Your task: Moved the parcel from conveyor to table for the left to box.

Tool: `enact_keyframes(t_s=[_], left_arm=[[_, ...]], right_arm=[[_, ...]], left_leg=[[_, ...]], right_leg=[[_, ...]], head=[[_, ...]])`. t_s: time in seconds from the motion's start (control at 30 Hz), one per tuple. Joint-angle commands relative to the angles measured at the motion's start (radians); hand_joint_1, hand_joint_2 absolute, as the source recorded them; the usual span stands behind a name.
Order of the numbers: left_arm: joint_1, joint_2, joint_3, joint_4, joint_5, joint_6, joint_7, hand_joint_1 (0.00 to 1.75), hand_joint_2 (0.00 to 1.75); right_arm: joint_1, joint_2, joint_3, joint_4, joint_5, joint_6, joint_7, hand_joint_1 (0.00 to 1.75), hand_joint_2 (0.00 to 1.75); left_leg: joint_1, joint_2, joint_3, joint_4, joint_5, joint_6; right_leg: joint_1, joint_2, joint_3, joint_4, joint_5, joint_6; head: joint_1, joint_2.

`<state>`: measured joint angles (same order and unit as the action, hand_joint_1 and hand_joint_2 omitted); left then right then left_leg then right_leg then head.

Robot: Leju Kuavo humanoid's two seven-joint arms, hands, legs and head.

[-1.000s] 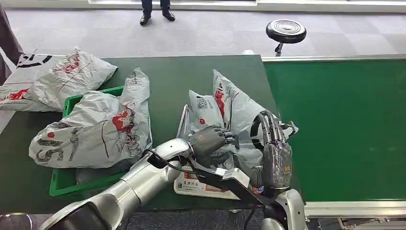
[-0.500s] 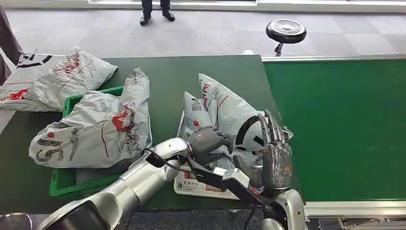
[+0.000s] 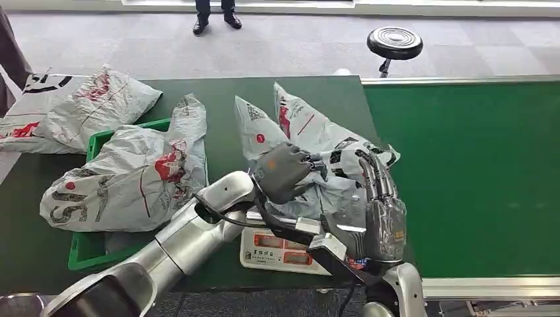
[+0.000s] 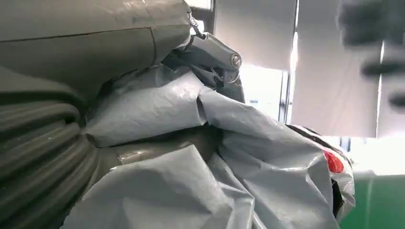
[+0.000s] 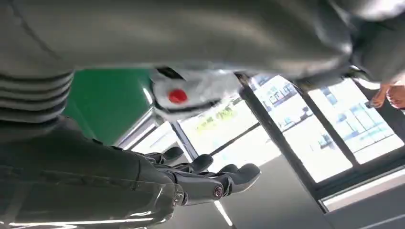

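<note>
We are holding the parcel (image 3: 310, 142) up over the right part of the dark green table (image 3: 238, 99), close to the table's right edge where the conveyor (image 3: 475, 172) begins. It is a soft grey plastic mailer, heavily creased and crumpled, printed with red marks, a small red dot and bold black patches; two flat pointed flaps are sticking up toward the table's far edge. In the left wrist view the same grey film (image 4: 200, 162) is bulging in wrinkled folds with a red spot near its far end.

Our left hand (image 3: 285, 173) is gripping the parcel from its near side, fingers curled into the film, and in the left wrist view its fingers (image 4: 215, 52) are pressing into a fold. Our right hand (image 3: 380, 198) is standing upright just beside the parcel's right side, fingers straight and apart; whether they are touching the film we cannot tell. In the right wrist view this hand (image 5: 205, 179) is holding nothing, its fingers reaching out side by side.

Under the parcel, at the table's near edge, a white scale (image 3: 284, 249) with red labels is lying flat. Toward the left side a green bin (image 3: 86, 254) is carrying another grey mailer (image 3: 132, 178), and a third bag (image 3: 79, 105) is lying at the far left corner. Beyond the table a black stool (image 3: 394, 43) is standing on the grey floor, and a person's shoes (image 3: 214, 23) are showing.
</note>
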<state>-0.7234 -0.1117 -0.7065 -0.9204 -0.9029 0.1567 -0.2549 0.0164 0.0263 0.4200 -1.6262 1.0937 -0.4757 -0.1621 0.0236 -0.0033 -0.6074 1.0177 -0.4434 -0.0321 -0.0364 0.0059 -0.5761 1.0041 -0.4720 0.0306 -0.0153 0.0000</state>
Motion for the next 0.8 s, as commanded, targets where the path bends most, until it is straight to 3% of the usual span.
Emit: enact_keyframes(t_s=[0.03,0.4,0.8], left_arm=[[-0.027,0.06,0.115,-0.117,-0.077,0.035,0.026,1.75,1.75],[-0.023,0.068,0.194,-0.125,-0.146,0.087,0.053,1.75,1.75],[0.011,0.164,0.404,-0.004,-0.201,0.19,0.063,1.75,1.75]], right_arm=[[-0.002,0.002,-0.028,0.019,-0.003,-0.009,-0.01,0.0,1.75],[-0.007,0.003,-0.026,0.026,-0.002,-0.001,-0.013,0.0,1.75],[0.013,-0.008,-0.035,0.04,0.001,0.002,-0.011,0.0,1.75]], left_leg=[[0.0,0.002,0.001,-0.001,0.0,0.002],[0.0,0.002,0.001,-0.001,0.0,0.002],[0.0,0.004,0.003,-0.002,0.0,0.001]], right_leg=[[0.001,0.002,0.0,0.0,0.001,-0.003],[0.0,0.001,0.0,0.0,0.0,-0.003],[0.001,0.003,0.001,-0.002,0.001,-0.003]], head=[[0.0,0.0],[0.0,0.0],[0.0,0.0]])
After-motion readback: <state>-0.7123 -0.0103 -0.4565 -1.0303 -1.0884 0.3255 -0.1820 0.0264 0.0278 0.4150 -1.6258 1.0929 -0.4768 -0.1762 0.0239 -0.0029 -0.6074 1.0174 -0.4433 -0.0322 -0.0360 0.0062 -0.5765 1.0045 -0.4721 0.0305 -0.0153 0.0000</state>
